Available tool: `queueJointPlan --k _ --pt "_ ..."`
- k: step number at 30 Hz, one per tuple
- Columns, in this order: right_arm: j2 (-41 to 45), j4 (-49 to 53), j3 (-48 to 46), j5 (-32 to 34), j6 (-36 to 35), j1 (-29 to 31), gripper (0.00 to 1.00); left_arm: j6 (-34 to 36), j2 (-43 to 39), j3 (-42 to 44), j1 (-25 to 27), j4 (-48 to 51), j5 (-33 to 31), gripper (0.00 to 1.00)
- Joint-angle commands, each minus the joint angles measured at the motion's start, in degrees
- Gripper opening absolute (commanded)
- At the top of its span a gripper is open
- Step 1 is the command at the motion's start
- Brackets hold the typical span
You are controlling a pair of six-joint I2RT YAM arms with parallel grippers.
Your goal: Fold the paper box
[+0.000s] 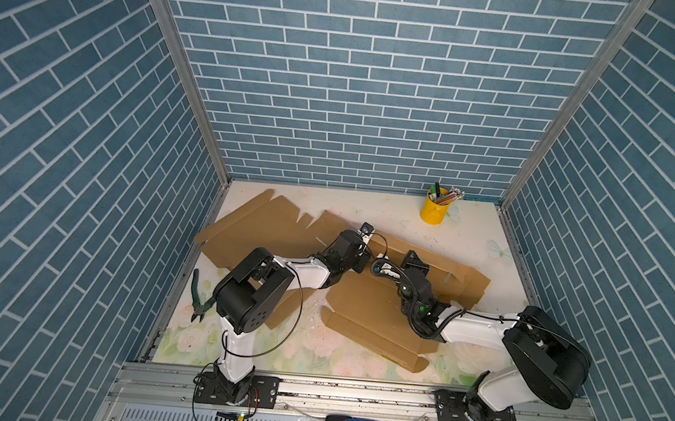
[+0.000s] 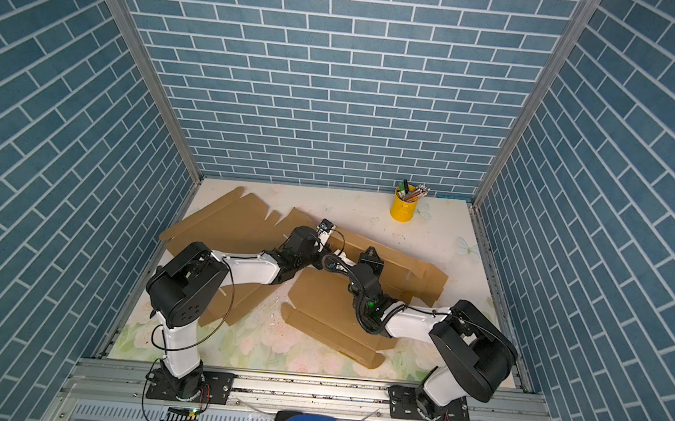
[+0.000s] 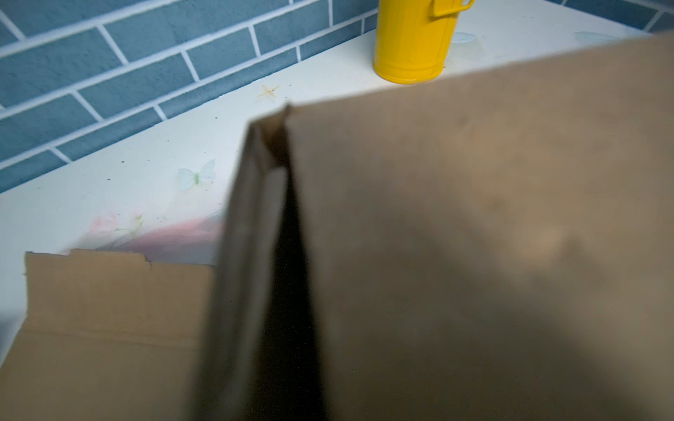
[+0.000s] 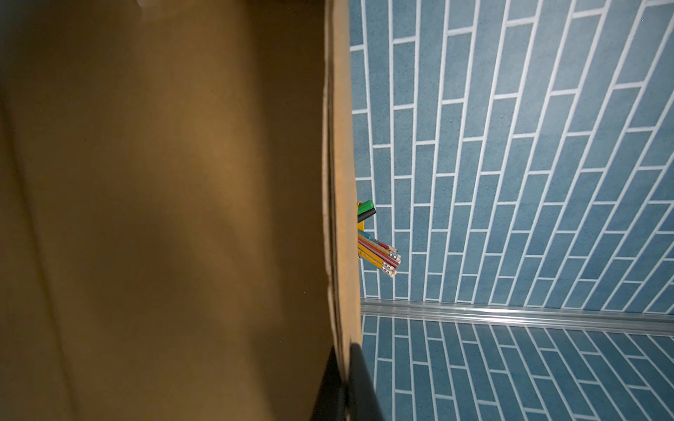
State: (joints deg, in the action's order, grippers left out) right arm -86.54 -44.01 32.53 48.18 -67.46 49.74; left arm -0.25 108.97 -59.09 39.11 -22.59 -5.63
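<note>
Laboratory robot cell: blue brick-pattern wall panels (image 1: 358,96) in aluminium framing (image 1: 183,69) enclose a floral-print tabletop (image 1: 307,346); arm bases (image 1: 234,390) bolt to a metal rail (image 1: 353,390) along its near edge.

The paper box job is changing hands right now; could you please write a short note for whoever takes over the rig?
Left tool: shut, apparently pinching a raised flap of the paper box; its fingers are out of view.
Right tool: shut on the edge of the box's raised panel.
Things: the box lies mid-table, mostly flat, with its front flaps spread. A second cardboard sheet lies at the back left, partly under the left arm.
Done: one panel stands lifted near the middle.
Left: raise the other walls, tuck the flaps, close the box.
</note>
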Motion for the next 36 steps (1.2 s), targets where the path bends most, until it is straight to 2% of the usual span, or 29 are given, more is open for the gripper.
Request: queueJointPlan --k 1,5,7,9,11,14,19,22,25,29,32,36 --pt "0.7 7.1 0.8 -2.9 4.8 0.1 0.00 0.0 1.8 1.1 0.7 -2.6 -6.8 0.00" --pt "1.9 9.4 1.1 -3.5 7.2 0.1 0.00 -2.6 1.5 2.8 0.5 -5.3 -3.6 0.00" --pt "4.3 14.4 1.3 -5.1 11.1 -0.1 0.16 -3.9 1.0 4.1 0.2 -7.0 -1.7 0.00" --pt "8.7 24.3 2.7 -9.4 19.8 -0.6 0.34 -5.5 0.0 6.3 0.0 -10.1 -1.0 0.00" --pt "13.1 33.1 4.1 -14.4 29.0 -1.9 0.42 -7.2 -0.7 7.5 -0.3 -11.2 -0.9 0.00" --pt "17.3 41.6 5.7 -19.5 37.3 -2.7 0.48 -9.7 -1.7 9.0 -0.4 -12.6 -2.2 0.00" --pt "23.8 51.2 8.7 -29.0 50.9 -5.6 0.50 -12.3 -3.0 10.5 0.0 -12.4 -5.9 0.00" --pt "26.9 54.4 11.8 -31.9 63.7 -8.6 0.50 -12.5 -3.7 11.6 1.0 -12.2 -9.7 0.00" --pt "28.3 58.8 16.0 -27.3 78.9 -10.2 0.50 -13.8 -4.5 12.8 2.5 -12.0 -15.2 0.00" --pt "25.5 72.7 23.7 -20.9 98.4 -12.6 0.45 -14.2 -5.8 14.5 5.8 -11.8 -22.5 0.00" --pt "20.4 81.3 30.6 -22.0 106.6 -12.8 0.42 -13.6 -6.2 15.0 8.2 -11.2 -27.2 0.00" --pt "15.6 84.1 35.4 -24.9 111.8 -12.8 0.40 -13.5 -6.0 15.3 9.4 -11.4 -28.9 0.01"
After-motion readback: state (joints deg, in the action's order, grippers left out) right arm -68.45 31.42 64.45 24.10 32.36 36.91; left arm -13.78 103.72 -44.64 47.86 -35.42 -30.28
